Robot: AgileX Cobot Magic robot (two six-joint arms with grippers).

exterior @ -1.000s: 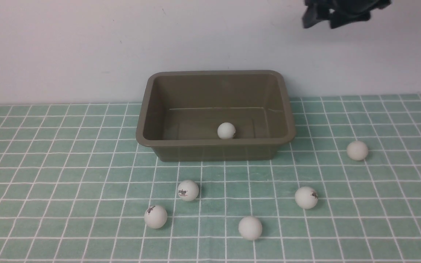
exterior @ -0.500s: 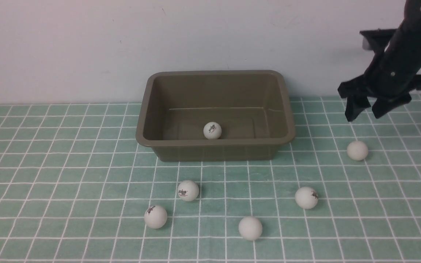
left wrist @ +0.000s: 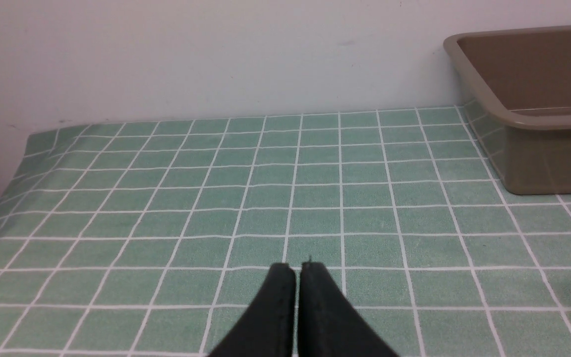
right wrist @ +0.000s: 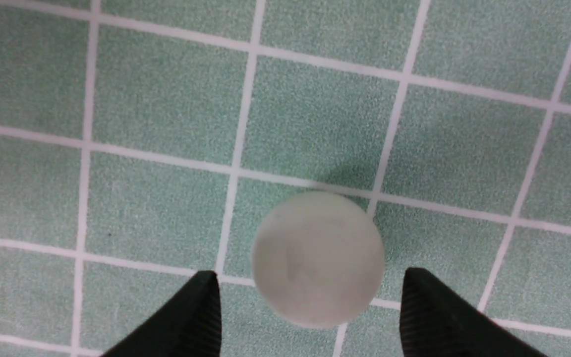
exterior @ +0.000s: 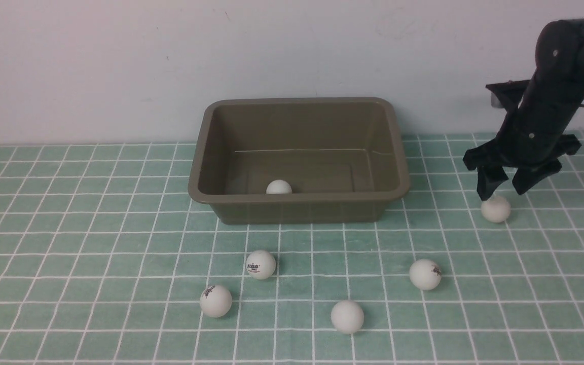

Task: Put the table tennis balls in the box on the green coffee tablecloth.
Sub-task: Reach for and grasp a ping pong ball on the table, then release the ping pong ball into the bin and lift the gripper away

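Altogether six balls: one in the box, five on the tablecloth.

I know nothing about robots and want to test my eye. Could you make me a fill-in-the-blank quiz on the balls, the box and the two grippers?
1. The box holds exactly ___ ball.
2. On the green tablecloth outside it lie ___ more.
3. The right gripper hangs just above the rightmost ball with its jaws ___.
4. The left gripper holds nothing and is ___.

Missing words: one; five; open; shut.
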